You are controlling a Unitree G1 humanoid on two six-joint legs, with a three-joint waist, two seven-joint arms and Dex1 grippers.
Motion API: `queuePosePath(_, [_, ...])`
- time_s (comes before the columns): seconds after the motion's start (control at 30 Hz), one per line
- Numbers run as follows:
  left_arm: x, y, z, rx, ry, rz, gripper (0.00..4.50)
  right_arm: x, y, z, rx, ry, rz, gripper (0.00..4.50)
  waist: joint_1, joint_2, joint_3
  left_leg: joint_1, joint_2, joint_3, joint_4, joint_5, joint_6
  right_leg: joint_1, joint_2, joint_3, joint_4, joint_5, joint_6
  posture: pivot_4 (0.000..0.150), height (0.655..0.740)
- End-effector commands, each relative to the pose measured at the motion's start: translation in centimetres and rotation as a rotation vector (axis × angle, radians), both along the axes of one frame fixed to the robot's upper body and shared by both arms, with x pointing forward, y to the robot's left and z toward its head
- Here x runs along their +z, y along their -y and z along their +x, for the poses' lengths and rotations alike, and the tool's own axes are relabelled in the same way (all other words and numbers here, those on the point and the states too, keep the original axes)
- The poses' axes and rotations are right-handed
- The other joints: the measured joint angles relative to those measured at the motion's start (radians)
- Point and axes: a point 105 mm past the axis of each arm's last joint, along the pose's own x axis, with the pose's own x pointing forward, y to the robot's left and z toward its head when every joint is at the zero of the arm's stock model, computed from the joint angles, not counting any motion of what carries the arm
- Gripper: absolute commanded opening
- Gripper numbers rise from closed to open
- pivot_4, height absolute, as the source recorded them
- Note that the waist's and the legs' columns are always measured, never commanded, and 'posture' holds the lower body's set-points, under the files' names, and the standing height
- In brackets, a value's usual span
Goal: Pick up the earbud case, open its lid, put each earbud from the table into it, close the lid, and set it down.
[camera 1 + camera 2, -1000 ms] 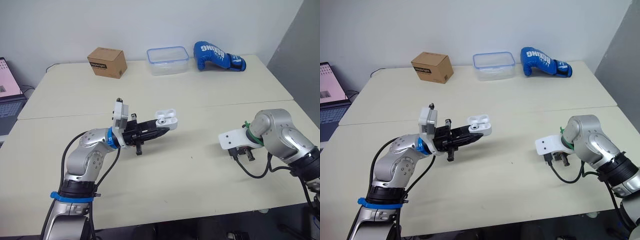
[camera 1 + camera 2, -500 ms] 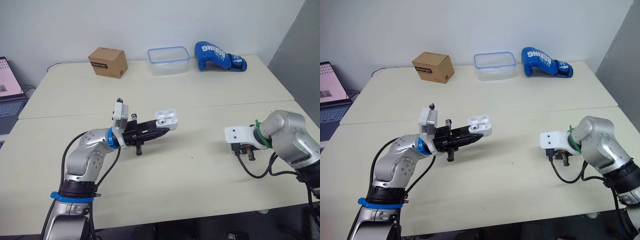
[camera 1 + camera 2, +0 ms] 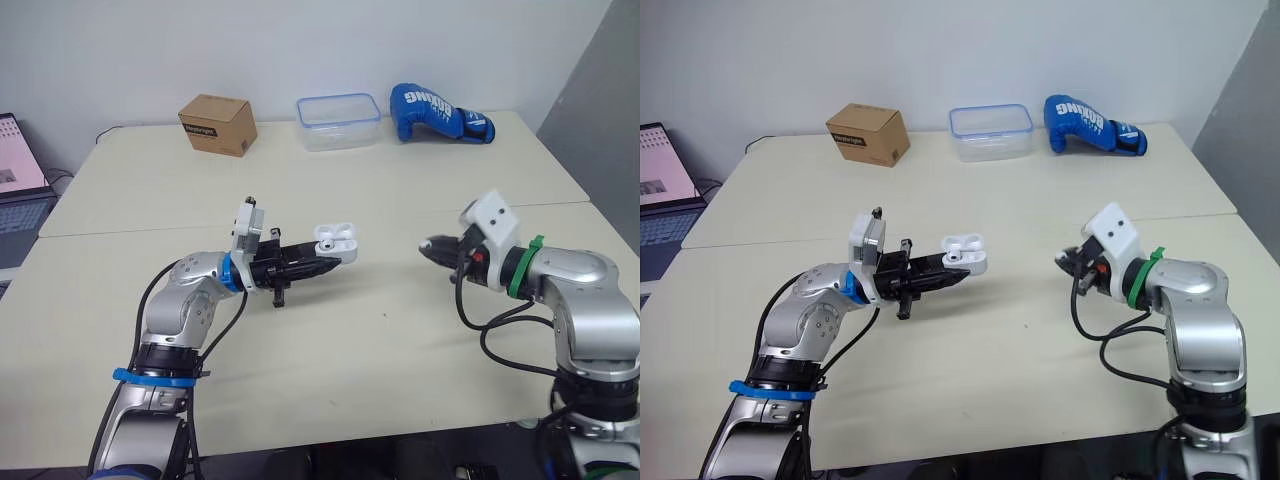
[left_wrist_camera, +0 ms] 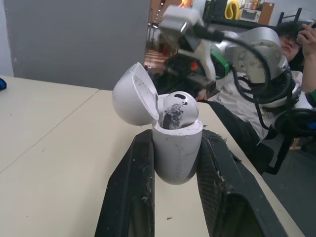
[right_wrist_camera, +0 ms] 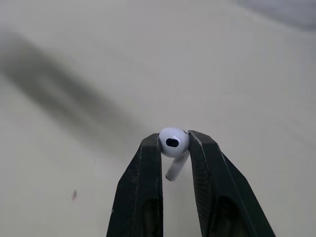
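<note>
My left gripper [image 3: 325, 259] is shut on a white earbud case [image 3: 336, 242] and holds it above the middle of the table. The case [image 4: 177, 148] has its lid [image 4: 132, 95] swung open, and one earbud [image 4: 178, 109] sits in it. My right gripper [image 3: 427, 246] is raised off the table to the right of the case and points toward it. It is shut on a second white earbud [image 5: 173, 143], pinched by the head between the fingertips with the stem hanging free.
At the table's far edge stand a cardboard box [image 3: 215, 124], a clear plastic container [image 3: 337, 120] and a blue boxing glove [image 3: 436, 112]. A laptop [image 3: 20, 176] sits off the left side. A seam [image 3: 400, 213] runs across the tabletop.
My right arm has lifted off the table and turned its gripper toward the case, now holding an earbud. The left gripper with the open case has barely moved.
</note>
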Motion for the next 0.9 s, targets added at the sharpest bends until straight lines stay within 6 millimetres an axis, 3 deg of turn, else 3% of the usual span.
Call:
queuePosePath(0.03, [0.6, 0.4, 0.4, -0.024, 0.048, 0.006, 0.77, 2.4, -1.4, -1.0, 0.004, 0.097, 0.108, 0.44, -0.001, 0.0, 0.0, 0.0, 0.0, 0.0, 0.0, 0.0, 0.0, 0.0, 0.0, 0.0, 0.0, 0.0, 0.0, 0.15, 0.7307])
queuePosePath(0.47, [0.1, 1.1, 1.3, -0.04, 0.044, 0.015, 0.77, 4.5, -7.2, -2.3, 0.139, 0.135, 0.238, 0.44, -0.005, 0.0, 0.0, 0.0, 0.0, 0.0, 0.0, 0.0, 0.0, 0.0, 0.0, 0.0, 0.0, 0.0, 0.0, 0.15, 0.7307])
queuePosePath(0.67, [0.1, 1.0, 1.6, -0.032, 0.04, 0.012, 0.77, 4.6, -8.1, -2.5, 0.164, 0.167, 0.292, 0.44, -0.005, 0.0, 0.0, 0.0, 0.0, 0.0, 0.0, 0.0, 0.0, 0.0, 0.0, 0.0, 0.0, 0.0, 0.0, 0.15, 0.7307])
queuePosePath(0.9, [0.4, 1.3, 2.0, -0.018, 0.031, -0.013, 0.77, 3.2, -8.4, -2.6, 0.188, 0.128, 0.279, 0.44, -0.005, 0.0, 0.0, 0.0, 0.0, 0.0, 0.0, 0.0, 0.0, 0.0, 0.0, 0.0, 0.0, 0.0, 0.0, 0.15, 0.7307])
